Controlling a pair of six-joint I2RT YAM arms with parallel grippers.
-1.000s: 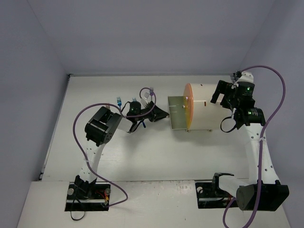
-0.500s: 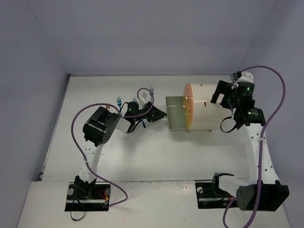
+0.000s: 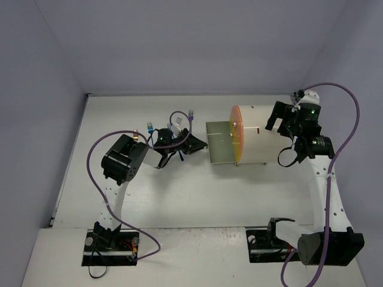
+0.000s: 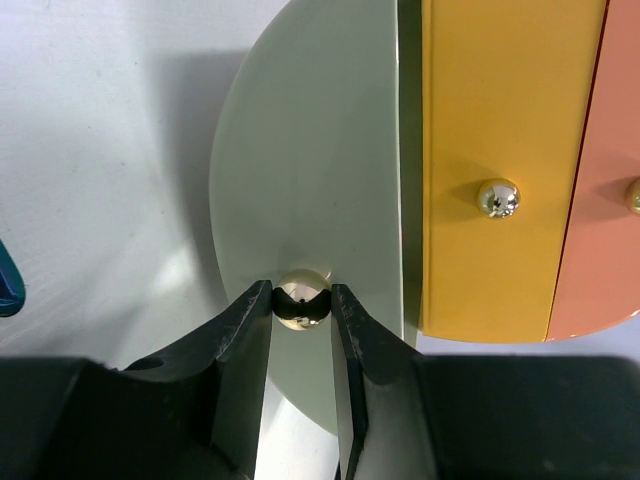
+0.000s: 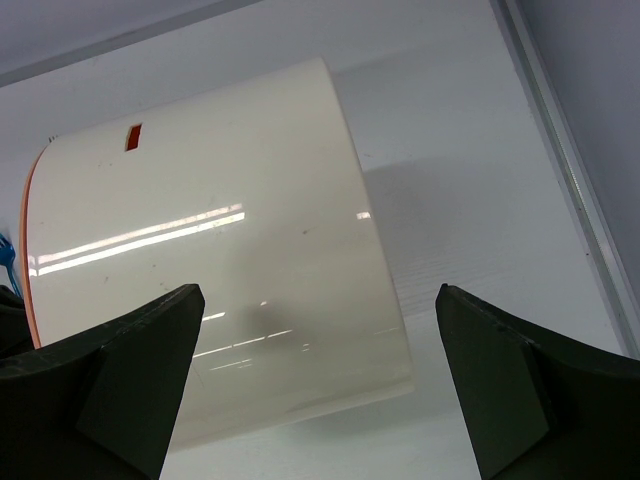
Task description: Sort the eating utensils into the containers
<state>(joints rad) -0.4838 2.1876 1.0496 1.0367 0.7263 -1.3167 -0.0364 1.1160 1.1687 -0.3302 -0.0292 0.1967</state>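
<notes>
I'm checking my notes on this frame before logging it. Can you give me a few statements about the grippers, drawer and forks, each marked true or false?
1. The left gripper is shut on the knob of a drawer. True.
2. That drawer sits flush in the cabinet. False: it sticks out of the front.
3. The right gripper is shut on the cabinet. False: its jaws stand wide open at the cabinet's back end.
4. Forks lie on the table near the left arm. True.
</notes>
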